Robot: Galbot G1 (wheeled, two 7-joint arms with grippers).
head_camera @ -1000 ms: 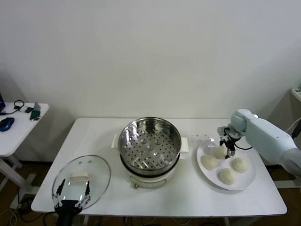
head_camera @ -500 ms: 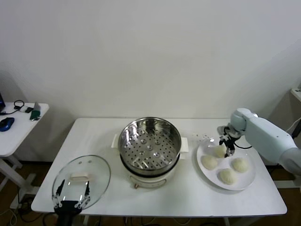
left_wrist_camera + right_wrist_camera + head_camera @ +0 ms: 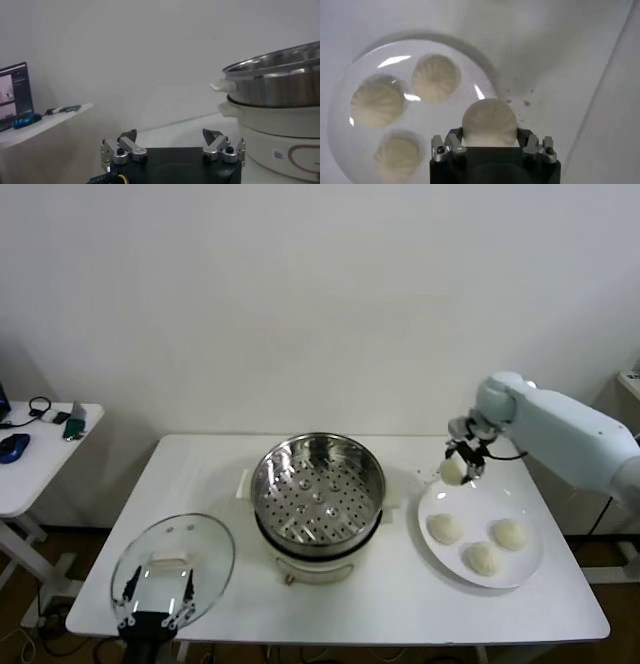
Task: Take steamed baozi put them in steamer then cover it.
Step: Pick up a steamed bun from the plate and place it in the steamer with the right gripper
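My right gripper [image 3: 462,464] is shut on one cream-white baozi [image 3: 453,470] and holds it above the far left rim of the white plate [image 3: 528,569]; in the right wrist view the bun [image 3: 489,121] sits between the jaws. Three baozi [image 3: 445,528] lie on the plate, also seen in the right wrist view [image 3: 435,77]. The steel steamer [image 3: 318,484] with its perforated tray stands open at the table's middle, empty. The glass cover [image 3: 174,568] lies flat at the front left. My left gripper [image 3: 155,608] hangs open and empty at the cover's near edge.
A white side table [image 3: 40,454] at the far left holds a blue mouse [image 3: 13,446] and small items. The steamer's white base [image 3: 280,140] fills the side of the left wrist view. A wall rises behind the table.
My right gripper closed on the plate's far left bun and lifted it up and toward the steamer. The plate now holds three. The left arm has not moved.
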